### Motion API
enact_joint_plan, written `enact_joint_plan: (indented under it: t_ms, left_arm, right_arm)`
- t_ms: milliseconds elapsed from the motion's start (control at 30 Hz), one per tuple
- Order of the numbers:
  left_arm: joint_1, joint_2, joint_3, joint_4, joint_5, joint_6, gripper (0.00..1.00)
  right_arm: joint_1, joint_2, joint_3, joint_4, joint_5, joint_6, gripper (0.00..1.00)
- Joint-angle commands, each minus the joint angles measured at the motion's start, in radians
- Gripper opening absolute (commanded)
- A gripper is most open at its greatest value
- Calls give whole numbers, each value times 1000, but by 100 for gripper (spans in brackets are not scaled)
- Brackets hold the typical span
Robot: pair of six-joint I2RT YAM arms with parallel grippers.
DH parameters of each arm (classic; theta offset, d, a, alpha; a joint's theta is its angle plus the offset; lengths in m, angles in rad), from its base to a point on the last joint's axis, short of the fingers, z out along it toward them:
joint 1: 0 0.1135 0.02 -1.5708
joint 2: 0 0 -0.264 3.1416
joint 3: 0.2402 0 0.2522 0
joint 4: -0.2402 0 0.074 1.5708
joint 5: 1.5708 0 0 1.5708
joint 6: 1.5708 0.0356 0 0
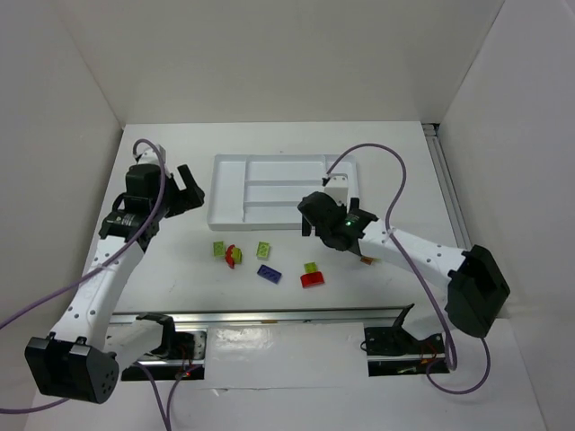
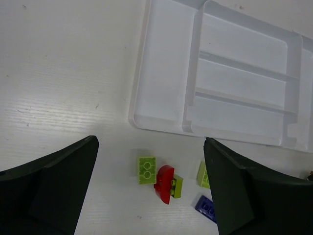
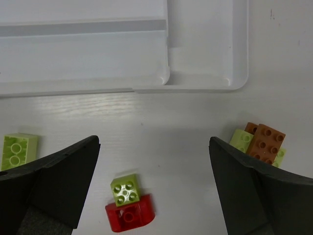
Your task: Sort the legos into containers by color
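Observation:
The white tray (image 1: 229,193) lies at the table's middle back, and its slots hold no bricks. The legos lie loose in front of it: a lime green one (image 1: 219,249), a red one (image 1: 232,258), a lime green one (image 1: 264,250), a dark blue one (image 1: 269,273), and a lime green one (image 1: 311,268) touching a red one (image 1: 313,279). My left gripper (image 1: 190,191) is open and empty beside the tray's left end. My right gripper (image 1: 310,218) is open and empty over the tray's front edge. The right wrist view shows the green (image 3: 125,189) and red (image 3: 130,214) pair, and an orange-brown brick (image 3: 265,143) against a green one (image 3: 240,139).
The left wrist view shows the tray (image 2: 166,73), a green brick (image 2: 146,169), a red brick (image 2: 165,183) against a green one (image 2: 176,186), and the blue one (image 2: 205,208). White walls enclose the table. A metal rail (image 1: 296,314) runs along the near edge.

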Motion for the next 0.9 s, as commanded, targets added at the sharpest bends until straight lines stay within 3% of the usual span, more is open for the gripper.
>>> enact_joint_plan:
  t_ms: [0,300,633,767,867]
  left_arm:
    - [-8,9,41,-29,-39,25,100]
    - [-18,55,94,-89,-147,15,100]
    - [-90,58,143,-91,-214,69,100]
    - [-144,69,153,-77,-259,61,100]
    - [-144,87,165,-88,-225,11,100]
  right_arm:
    - [7,-84,-29,83,-49,-14,100]
    - [7,-45,-34,32,-58,-8,100]
    - [27,-69,-104,170,-325,-167,99]
    - [103,13,-85,231,-374,-167,95]
    - [154,130,-3,233,-315,-177,100]
